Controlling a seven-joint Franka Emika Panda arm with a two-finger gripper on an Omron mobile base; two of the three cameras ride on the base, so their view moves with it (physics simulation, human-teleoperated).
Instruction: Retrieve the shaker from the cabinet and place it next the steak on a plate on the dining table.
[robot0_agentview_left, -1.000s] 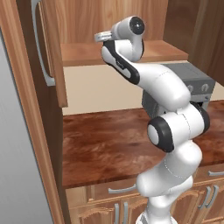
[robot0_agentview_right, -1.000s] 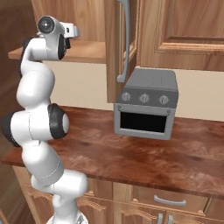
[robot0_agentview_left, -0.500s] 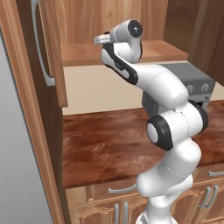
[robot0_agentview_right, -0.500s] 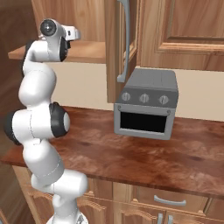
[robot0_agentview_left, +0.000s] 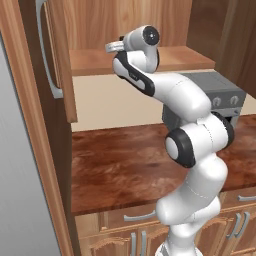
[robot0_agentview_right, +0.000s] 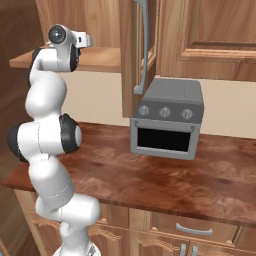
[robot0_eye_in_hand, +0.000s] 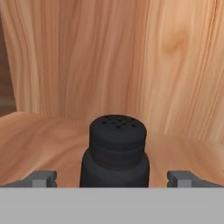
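The shaker (robot0_eye_in_hand: 114, 151), a small black bottle with a perforated top, stands upright on the cabinet shelf (robot0_eye_in_hand: 48, 140), close in front of the hand camera. My gripper (robot0_eye_in_hand: 113, 180) is open. Its two fingertips (robot0_eye_in_hand: 43, 178) flank the shaker's base, one on each side, with a gap to the bottle on both. In the left base view the arm reaches up, and its hand (robot0_agentview_left: 116, 46) is at the shelf (robot0_agentview_left: 95, 60) of the open cabinet (robot0_agentview_left: 100, 20). The hand (robot0_agentview_right: 84, 39) is also seen from the right. The steak, plate and dining table are out of view.
The cabinet door (robot0_agentview_left: 57, 60) with its curved silver handle (robot0_agentview_left: 46, 50) hangs open to the left of the arm. A grey toaster oven (robot0_agentview_right: 167, 120) sits on the wooden counter (robot0_agentview_right: 165, 175) under the wall cupboards. Wooden cabinet walls (robot0_eye_in_hand: 175, 65) rise just behind the shaker.
The hand has edged slightly further in over the cabinet shelf. The jaws have stayed open.
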